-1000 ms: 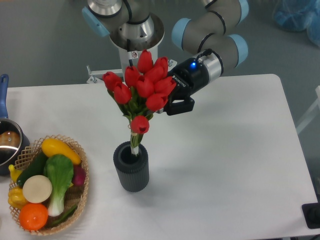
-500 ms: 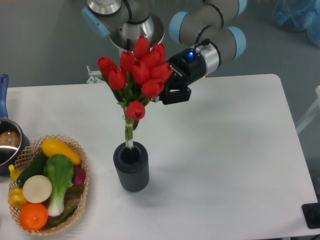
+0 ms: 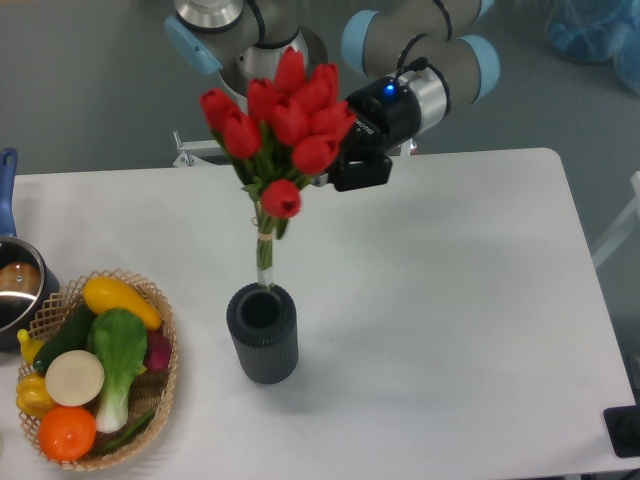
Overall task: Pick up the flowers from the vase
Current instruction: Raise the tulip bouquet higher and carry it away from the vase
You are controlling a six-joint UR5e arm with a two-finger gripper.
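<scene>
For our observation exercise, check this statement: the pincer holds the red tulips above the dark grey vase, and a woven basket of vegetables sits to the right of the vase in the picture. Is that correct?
Not quite. In the camera view the woven basket sits to the left of the vase, near the table's left edge. The rest holds: the pincer holds the red tulips above the dark grey vase.

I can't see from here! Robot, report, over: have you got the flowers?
Gripper shut on flowers, behind the buds. Stem ends just at the vase mouth, nearly clear. Nothing in the way above.
</scene>
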